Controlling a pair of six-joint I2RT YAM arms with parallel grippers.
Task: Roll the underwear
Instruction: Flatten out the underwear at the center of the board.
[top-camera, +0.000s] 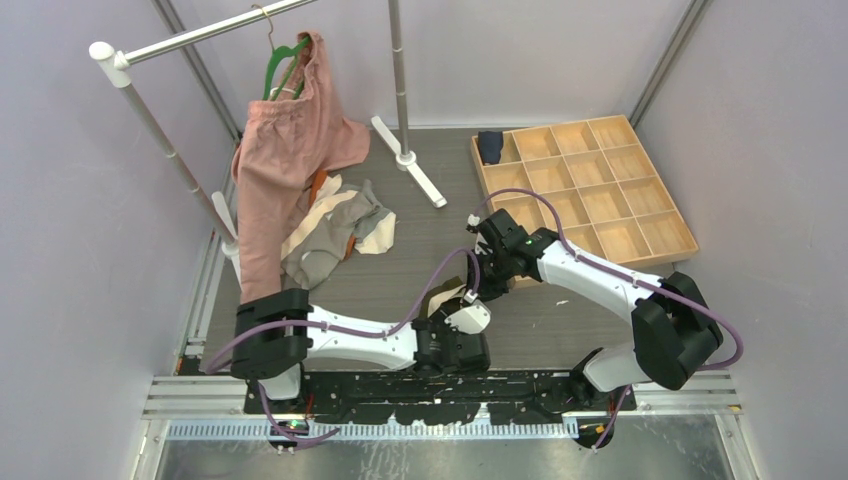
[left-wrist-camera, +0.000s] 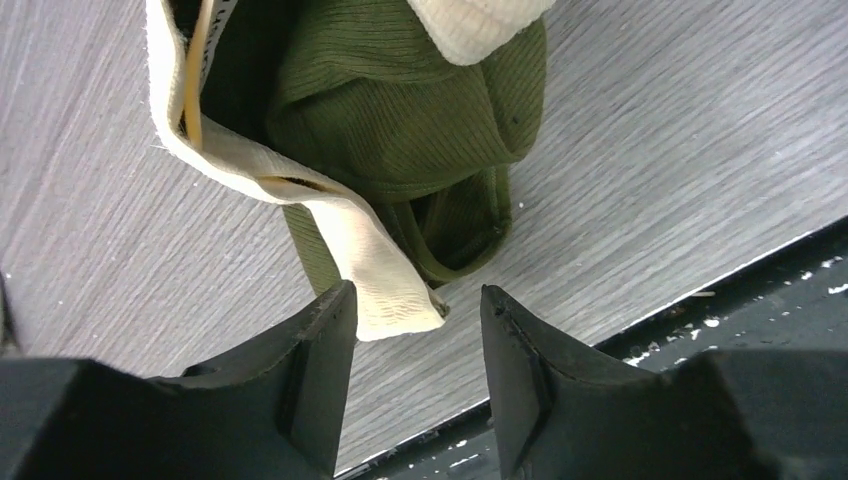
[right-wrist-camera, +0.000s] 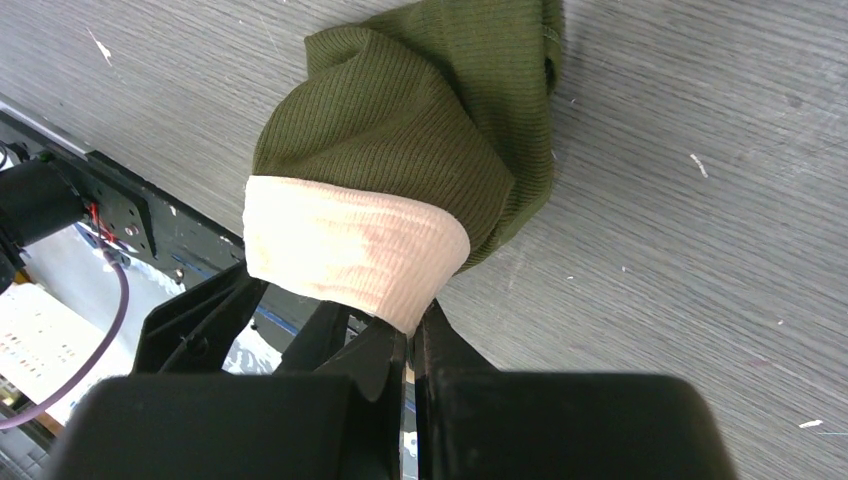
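Olive underwear (right-wrist-camera: 420, 130), near desk (right-wrist-camera: 700, 250) edge: waistband clenched in right gripper (right-wrist-camera: 410, 335); left gripper (left-wrist-camera: 418, 298) released, just beside. Around: clothes pile (top-camera: 335, 228), hanging pink garment (top-camera: 285, 150), wooden tray (top-camera: 600, 202).

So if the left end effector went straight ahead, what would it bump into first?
Probably the loose cream waistband strip dangling just ahead of the left end effector, then the olive green underwear bunched behind it. Depth is hard to judge from the wrist view.

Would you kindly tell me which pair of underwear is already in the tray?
The navy pair, in the tray's far-left corner cell; the olive pair is in the right tool, the others heaped on the table.
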